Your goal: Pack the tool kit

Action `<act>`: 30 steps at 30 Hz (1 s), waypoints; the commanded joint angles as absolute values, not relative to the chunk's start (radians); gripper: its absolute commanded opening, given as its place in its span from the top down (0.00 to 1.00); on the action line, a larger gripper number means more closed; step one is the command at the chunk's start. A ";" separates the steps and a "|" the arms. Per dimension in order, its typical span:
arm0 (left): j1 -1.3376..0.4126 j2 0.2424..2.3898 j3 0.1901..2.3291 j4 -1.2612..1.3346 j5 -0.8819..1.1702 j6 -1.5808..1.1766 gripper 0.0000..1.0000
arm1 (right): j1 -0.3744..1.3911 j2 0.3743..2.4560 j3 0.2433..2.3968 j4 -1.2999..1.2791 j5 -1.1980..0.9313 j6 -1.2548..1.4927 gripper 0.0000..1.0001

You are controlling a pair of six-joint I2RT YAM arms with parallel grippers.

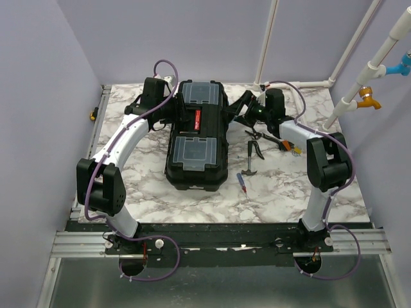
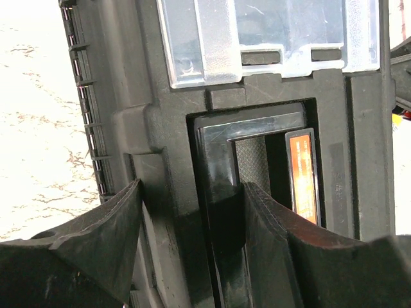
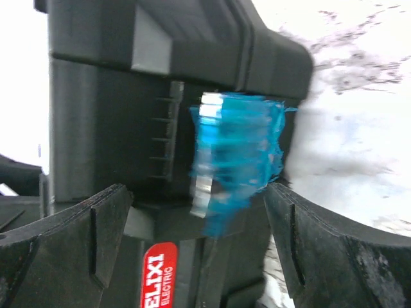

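Observation:
The black toolbox lies lengthwise mid-table with its lid down, two grey translucent compartments on top and a red handle label. My left gripper is at its left side. In the left wrist view the gripper straddles the lid's rim and the black handle bar; contact is unclear. My right gripper is at the box's right side. In the right wrist view this gripper stands open around the blurred teal latch, with gaps on both sides.
Loose tools lie right of the box: pliers, a hammer, a blue-handled screwdriver and an orange-handled tool beside the right arm. White pipes rise at the back right. Walls close in the table.

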State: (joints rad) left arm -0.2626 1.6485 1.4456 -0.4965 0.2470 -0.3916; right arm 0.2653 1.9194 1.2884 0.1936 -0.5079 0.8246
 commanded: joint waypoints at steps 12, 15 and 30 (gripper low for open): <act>-0.176 1.666 1.356 -0.495 0.344 -0.347 0.81 | 0.262 1.989 1.232 0.433 -0.617 1.001 0.23; -0.176 1.665 1.356 -0.497 0.330 -0.353 0.81 | 0.262 1.957 1.260 0.273 -0.502 0.911 0.28; -0.254 1.647 1.410 -0.556 0.130 -0.341 0.81 | 0.272 1.936 1.449 -0.177 -0.166 0.661 0.92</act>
State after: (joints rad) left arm -0.2417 1.6234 1.4055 -0.4561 0.2554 -0.3737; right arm 0.2680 1.9434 1.3750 -0.0299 -0.2764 0.7456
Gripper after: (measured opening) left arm 0.574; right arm 0.185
